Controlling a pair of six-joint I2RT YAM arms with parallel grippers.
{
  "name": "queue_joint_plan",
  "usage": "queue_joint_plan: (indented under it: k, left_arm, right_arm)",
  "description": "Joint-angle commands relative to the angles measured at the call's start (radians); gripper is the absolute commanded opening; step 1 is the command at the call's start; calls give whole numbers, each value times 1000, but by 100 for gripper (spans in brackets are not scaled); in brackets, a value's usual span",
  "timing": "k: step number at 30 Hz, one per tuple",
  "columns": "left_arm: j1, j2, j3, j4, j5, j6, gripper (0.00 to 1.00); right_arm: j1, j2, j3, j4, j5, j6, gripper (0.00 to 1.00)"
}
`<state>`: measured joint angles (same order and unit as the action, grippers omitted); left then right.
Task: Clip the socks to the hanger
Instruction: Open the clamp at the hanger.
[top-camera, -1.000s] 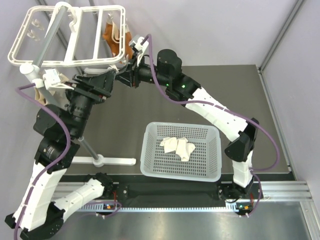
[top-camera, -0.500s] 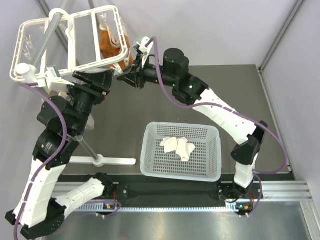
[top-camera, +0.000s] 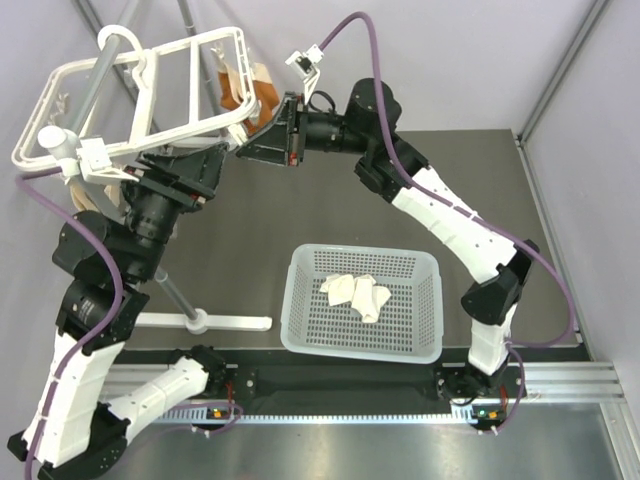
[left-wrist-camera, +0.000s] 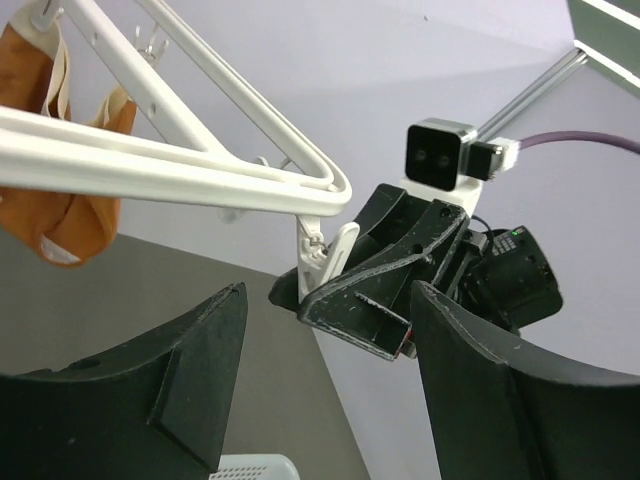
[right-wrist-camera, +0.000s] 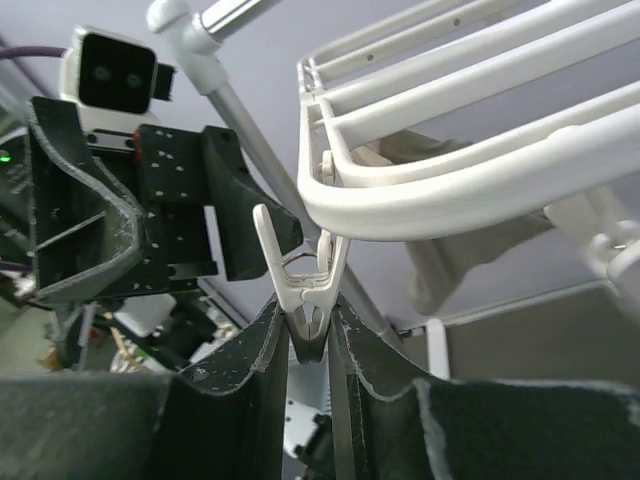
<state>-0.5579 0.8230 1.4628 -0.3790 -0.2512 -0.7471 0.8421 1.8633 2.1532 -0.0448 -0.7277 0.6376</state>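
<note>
Right claw (right-wrist-camera: 309, 332) risen, pinching a hanger (right-wrist-camera: 450, 190) clip (right-wrist-camera: 300, 285), left claw (left-wrist-camera: 328, 305) spread empty, socks (top-camera: 356, 293) in basket (top-camera: 299, 342)

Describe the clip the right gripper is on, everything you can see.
The clip is a small white plastic peg with two arms splayed in a V, hanging from a rounded corner of the hanger. The right gripper pinches its narrow end between both fingers. It holds no sock.

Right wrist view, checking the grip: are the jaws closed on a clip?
Yes, the jaws pinch the white clip hanging under the hanger rim.
</note>
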Motion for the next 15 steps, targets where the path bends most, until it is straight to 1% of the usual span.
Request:
queue_joint_plan:
  k: [1, 3, 7, 11, 15]
  left_arm:
    - [4, 2, 1, 77, 23, 17, 71]
    - [4, 10, 1, 78, 18, 12, 71]
    - [4, 25, 1, 112, 29, 5, 71]
    - [3, 54, 5, 147, 61, -5, 71]
    - [3, 70, 10, 150, 63, -8, 70]
  right_arm:
    - [-17, 5, -30, 242, -131, 313, 0]
    - [-17, 7, -52, 311, -144, 384, 0]
    - [-15, 27, -35, 348, -171, 471, 0]
    - [-15, 42, -29, 373, -187, 514, 0]
    - [-17, 43, -35, 402, -190, 544, 0]
